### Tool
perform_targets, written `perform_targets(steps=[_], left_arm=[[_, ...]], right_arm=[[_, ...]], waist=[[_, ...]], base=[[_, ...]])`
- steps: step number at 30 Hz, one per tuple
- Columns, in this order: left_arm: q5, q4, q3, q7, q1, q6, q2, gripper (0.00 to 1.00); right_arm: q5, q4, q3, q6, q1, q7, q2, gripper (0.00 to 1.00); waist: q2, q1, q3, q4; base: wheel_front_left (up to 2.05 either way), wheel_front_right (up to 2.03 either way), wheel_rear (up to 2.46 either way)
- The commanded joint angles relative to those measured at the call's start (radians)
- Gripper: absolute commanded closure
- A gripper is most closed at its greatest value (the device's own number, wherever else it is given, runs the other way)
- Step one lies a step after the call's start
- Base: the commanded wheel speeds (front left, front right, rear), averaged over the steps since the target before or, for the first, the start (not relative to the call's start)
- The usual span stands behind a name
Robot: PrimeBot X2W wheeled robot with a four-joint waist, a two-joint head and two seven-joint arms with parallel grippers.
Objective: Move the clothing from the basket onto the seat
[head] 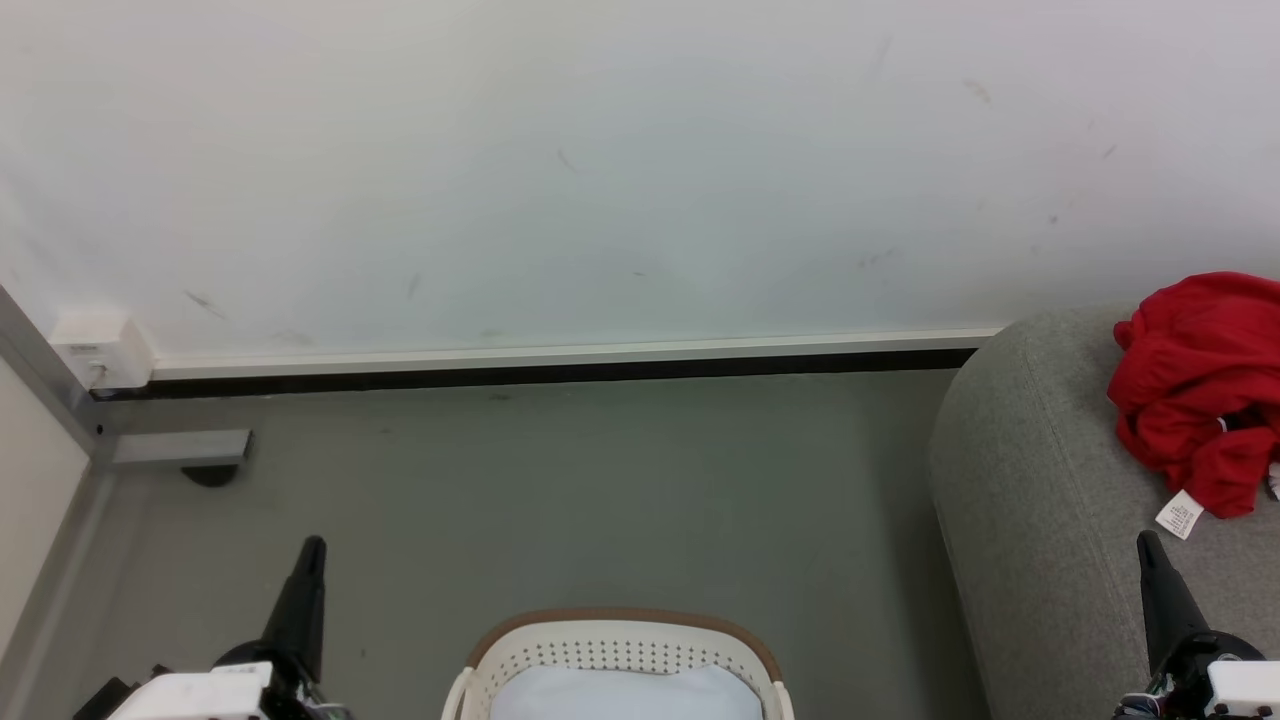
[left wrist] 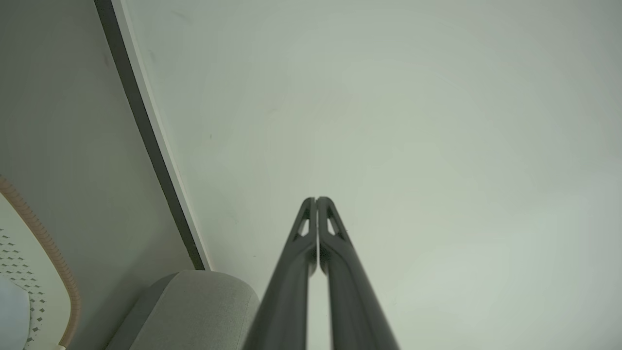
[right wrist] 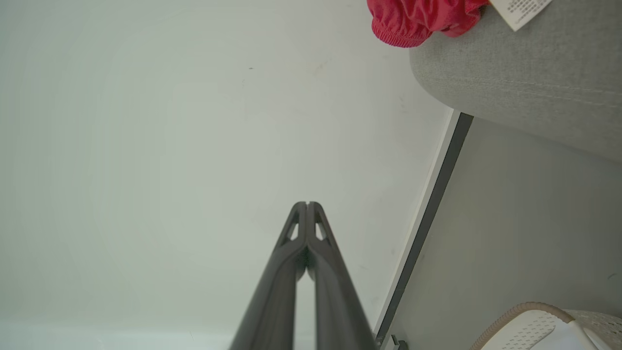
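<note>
Red clothing [head: 1200,390] heaped on the grey seat [head: 1040,480], white basket [head: 620,650] set on the floor [head: 600,480] beside the seat, left gripper [left wrist: 316,200] and right gripper [right wrist: 307,204] both pressed fully closed, nothing held

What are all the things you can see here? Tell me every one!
clothing: one, bright red, crumpled on the seat, right side
label tag: one, white, at the clothing's lower edge
seat: one, grey, right side
basket: one, white with brown rim, on the floor, bottom middle
cloth: one, pale bluish-white, inside the basket
floor: grey, middle
wall: white, top
skirting strip: one, white over black, where wall meets floor
wall box: one, white, far left
left gripper: one, dark fingers shut, lower left
right gripper: one, dark fingers shut, lower right
</note>
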Motion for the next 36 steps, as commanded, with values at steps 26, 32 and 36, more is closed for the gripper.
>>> perform_targets(steps=[26, 32, 36], left_arm=[[-0.014, 0.0, 0.003, 0.004, -0.009, -0.004, 0.002, 1.0], [-0.014, 0.0, 0.003, 0.004, -0.009, -0.004, 0.002, 1.0], [-0.014, 0.0, 0.003, 0.004, -0.009, -0.004, 0.002, 1.0]], right_arm=[[-0.001, 0.002, -0.006, -0.002, -0.012, 0.002, 0.002, 1.0], [-0.001, 0.002, -0.006, -0.002, -0.012, 0.003, 0.003, 1.0], [-0.002, 0.002, -0.006, -0.002, -0.012, 0.003, 0.003, 1.0]], waist=[[0.0, 0.0, 0.0, 0.0], [0.0, 0.0, 0.0, 0.0], [0.0, 0.0, 0.0, 0.0]], base=[[0.0, 0.0, 0.0], [0.0, 0.0, 0.0], [0.0, 0.0, 0.0]])
